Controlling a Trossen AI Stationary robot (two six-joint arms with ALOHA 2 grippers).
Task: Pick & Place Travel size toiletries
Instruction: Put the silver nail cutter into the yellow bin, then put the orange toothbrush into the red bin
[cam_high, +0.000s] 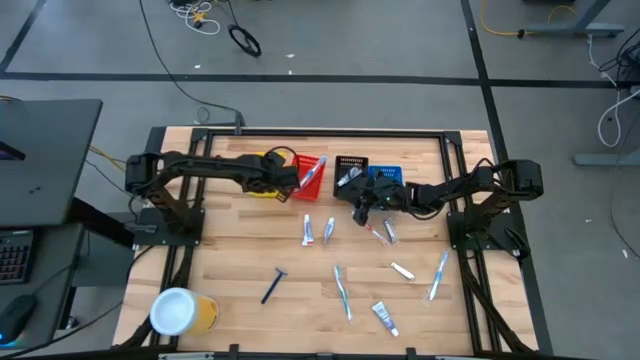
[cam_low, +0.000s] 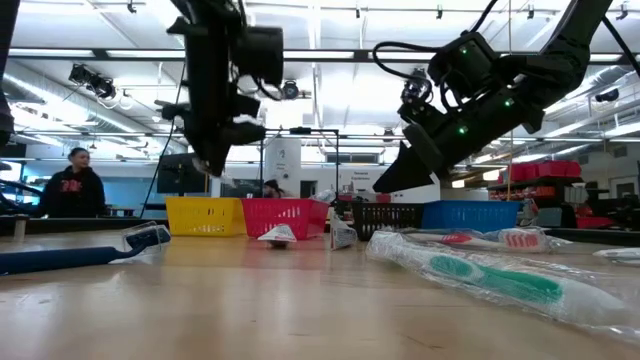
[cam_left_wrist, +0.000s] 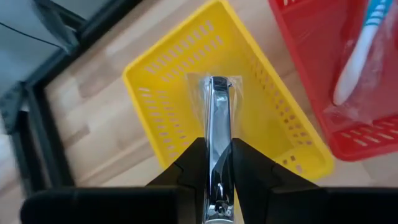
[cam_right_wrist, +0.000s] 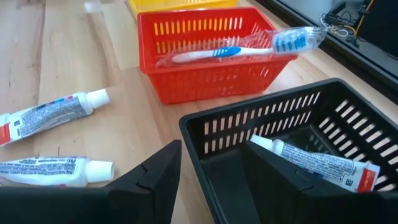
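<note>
A large workshop hall with bright ceiling lights stretches behind the wooden tabletop (cam_high: 250, 260), and a person in a dark top sits far off at one side. My left end effector (cam_left_wrist: 217, 186) hangs over the yellow bin (cam_left_wrist: 161, 93), its fingers pressed onto a slim silvery packet (cam_left_wrist: 217, 130) that juts straight ahead of me above the bin's open floor. I judge the packet light and fairly stiff, but its clear wrap looks slick, so a pinch at one end like mine could let it swivel; a hold nearer its middle would be steadier. Beside the yellow bin, the red bin (cam_right_wrist: 205, 56) carries a wrapped blue and white toothbrush (cam_right_wrist: 236, 51) lying across its rim. My right end effector (cam_right_wrist: 208, 171) waits with fingers spread, straddling the near wall of the black bin (cam_right_wrist: 280, 130), where a white tube (cam_right_wrist: 317, 163) lies inside; two more tubes (cam_right_wrist: 50, 115) rest on the wood off to one side of it. The remaining toiletries (cam_high: 342, 290) are scattered over the table in front of the bins. They should all be light; the crinkly wraps are best taken across the narrow body. From the table-level camera the held packet is hard to make out, I cannot tell how deep it sits between my fingers, and the blue bin's (cam_high: 388, 176) contents are hidden by its front wall.
</note>
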